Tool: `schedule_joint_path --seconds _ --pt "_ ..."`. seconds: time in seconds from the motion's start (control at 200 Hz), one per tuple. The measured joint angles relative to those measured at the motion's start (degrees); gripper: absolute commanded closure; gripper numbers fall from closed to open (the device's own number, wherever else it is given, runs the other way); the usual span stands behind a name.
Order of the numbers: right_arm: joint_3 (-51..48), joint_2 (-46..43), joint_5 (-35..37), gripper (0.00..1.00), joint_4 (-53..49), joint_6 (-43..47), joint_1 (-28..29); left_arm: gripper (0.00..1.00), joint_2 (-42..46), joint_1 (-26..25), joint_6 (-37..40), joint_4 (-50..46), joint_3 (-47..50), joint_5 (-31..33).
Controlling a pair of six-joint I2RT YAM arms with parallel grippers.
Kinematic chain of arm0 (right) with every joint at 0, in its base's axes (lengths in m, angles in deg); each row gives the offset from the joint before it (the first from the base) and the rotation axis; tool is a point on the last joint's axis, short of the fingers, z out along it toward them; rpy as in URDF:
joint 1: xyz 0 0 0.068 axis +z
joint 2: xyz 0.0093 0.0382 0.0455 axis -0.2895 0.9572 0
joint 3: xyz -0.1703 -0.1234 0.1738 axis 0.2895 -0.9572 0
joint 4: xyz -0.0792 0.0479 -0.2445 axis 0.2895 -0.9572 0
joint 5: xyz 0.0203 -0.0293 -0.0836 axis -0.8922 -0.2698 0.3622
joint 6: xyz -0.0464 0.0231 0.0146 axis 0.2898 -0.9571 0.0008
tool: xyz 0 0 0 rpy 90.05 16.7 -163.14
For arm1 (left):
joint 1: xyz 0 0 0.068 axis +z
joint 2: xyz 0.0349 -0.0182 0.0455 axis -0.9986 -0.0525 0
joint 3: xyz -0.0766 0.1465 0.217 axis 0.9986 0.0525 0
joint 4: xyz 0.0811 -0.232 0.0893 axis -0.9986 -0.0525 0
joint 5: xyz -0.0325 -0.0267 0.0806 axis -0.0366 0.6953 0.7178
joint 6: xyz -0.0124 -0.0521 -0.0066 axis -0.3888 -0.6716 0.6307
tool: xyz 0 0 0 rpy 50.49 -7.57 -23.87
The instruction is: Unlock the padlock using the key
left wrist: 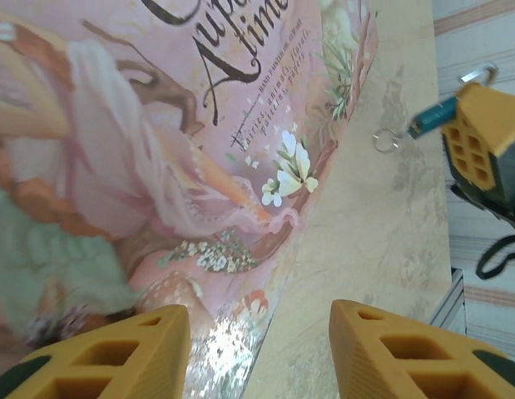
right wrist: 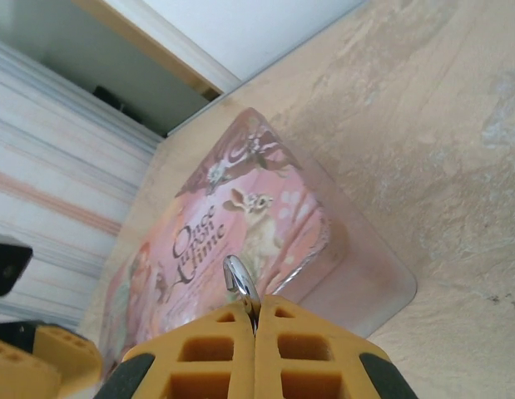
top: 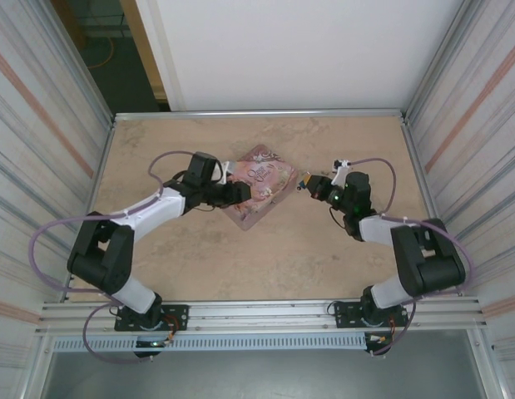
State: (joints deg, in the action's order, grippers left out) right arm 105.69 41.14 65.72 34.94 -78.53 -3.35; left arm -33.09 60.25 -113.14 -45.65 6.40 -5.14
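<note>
Nearest in the left wrist view, the left gripper (left wrist: 255, 337) stands partly open with nothing between its yellow fingers, poised over the near edge of the pink tin (left wrist: 141, 166). The right gripper (right wrist: 255, 314) is pressed shut on the padlock (left wrist: 430, 117), held just off the tin's right corner, apart from it and above the table (left wrist: 382, 249). In the left wrist view the lock's long axis lies slanted: the teal body is at lower left, nearer the tin, and the thin silvery shackle (left wrist: 482, 73) at upper right. A small wire ring (left wrist: 385, 140) hangs at the body's lower end. Whether a key sits there is too small to tell. In the right wrist view a silvery curved sliver pokes past the closed tips, the rest hidden between them. On the lid, the script reads "Once" and "time". The small print beneath is unreadable, and the illustration is cut off at the frame's edge.
</note>
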Motion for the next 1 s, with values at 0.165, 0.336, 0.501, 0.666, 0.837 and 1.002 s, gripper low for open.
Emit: schedule_joint_path --seconds 0.165,0.336,0.501,0.666,0.837,1.002 --pt "0.04 -10.62 0.28 1.00 -14.08 5.73 0.00 0.49 8.00 1.88 0.81 -1.40 1.16 2.03" --pt "0.72 -18.78 0.22 1.00 -28.81 11.06 0.00 0.46 17.59 3.85 2.80 -3.02 4.07 6.03" --pt "1.70 -23.45 0.15 1.00 -40.65 14.73 0.04 0.43 25.27 6.08 4.66 -4.70 8.07 10.27" --pt "2.21 -27.91 0.04 1.00 -50.80 17.38 1.11 0.34 33.07 7.98 5.90 -5.40 12.17 14.71" --pt "3.52 -29.64 0.50 1.00 -59.28 18.60 3.67 0.24 39.78 10.03 6.97 -4.94 15.47 18.84" --pt "4.98 -29.22 1.90 1.00 -66.29 18.60 6.32 0.17 41.92 11.39 8.35 -4.92 17.22 22.21"
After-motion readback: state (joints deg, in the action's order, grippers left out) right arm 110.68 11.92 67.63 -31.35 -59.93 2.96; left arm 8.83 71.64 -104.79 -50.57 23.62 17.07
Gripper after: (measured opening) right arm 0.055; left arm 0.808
